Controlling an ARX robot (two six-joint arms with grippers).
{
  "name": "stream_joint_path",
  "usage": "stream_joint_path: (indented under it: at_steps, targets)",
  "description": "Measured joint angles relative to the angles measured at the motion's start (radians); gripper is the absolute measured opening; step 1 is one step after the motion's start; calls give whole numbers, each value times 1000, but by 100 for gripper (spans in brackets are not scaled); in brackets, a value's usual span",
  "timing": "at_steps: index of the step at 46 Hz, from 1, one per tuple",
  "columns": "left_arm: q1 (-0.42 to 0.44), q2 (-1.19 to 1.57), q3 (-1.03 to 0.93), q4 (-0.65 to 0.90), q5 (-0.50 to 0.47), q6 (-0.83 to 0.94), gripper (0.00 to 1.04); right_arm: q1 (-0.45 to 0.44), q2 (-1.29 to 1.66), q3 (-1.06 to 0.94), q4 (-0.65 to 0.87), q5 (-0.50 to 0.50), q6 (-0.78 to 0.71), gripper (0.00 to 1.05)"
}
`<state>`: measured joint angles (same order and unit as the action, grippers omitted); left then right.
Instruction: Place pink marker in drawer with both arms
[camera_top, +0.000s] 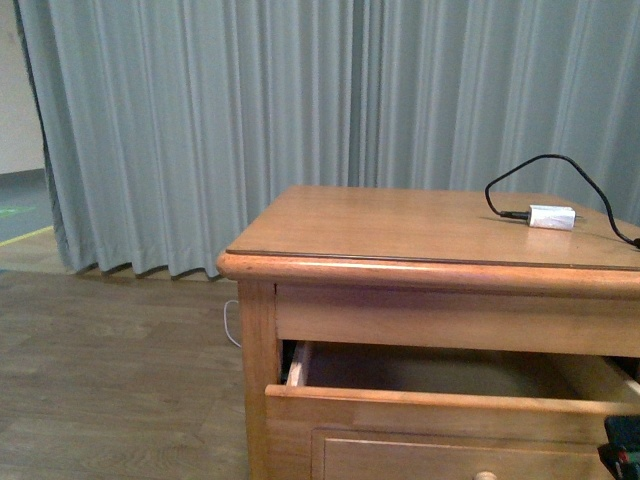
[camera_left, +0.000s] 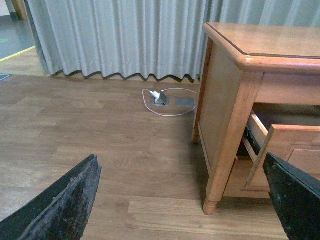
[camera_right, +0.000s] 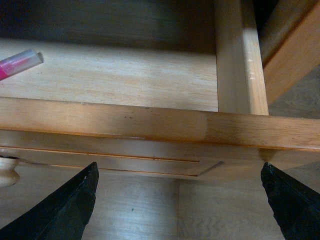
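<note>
The pink marker lies inside the open drawer on its light wood floor, only its pale end and a bit of pink showing at the edge of the right wrist view. My right gripper is open, hovering outside the drawer front, apart from the pale round knob. In the front view the drawer stands pulled out under the table top, with the knob at the bottom edge. My left gripper is open over the floor, beside the table's leg, holding nothing.
A white charger plug with a black cable lies on the wooden table top. Grey curtains hang behind. A white cable and floor socket sit on the wood floor near the table. A dark part of my right arm shows at the lower right.
</note>
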<state>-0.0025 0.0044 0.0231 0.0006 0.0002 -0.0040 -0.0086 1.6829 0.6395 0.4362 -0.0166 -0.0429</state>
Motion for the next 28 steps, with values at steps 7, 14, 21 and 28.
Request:
stream_joint_path:
  at_steps: [7, 14, 21, 28]
  targets:
    - [0, 0, 0, 0, 0, 0, 99, 14, 87, 72, 64, 19, 7, 96]
    - [0, 0, 0, 0, 0, 0, 99, 29, 154, 135, 110, 27, 8, 96]
    - [0, 0, 0, 0, 0, 0, 99, 37, 210, 187, 151, 43, 14, 96]
    - [0, 0, 0, 0, 0, 0, 99, 39, 232, 200, 176, 53, 31, 96]
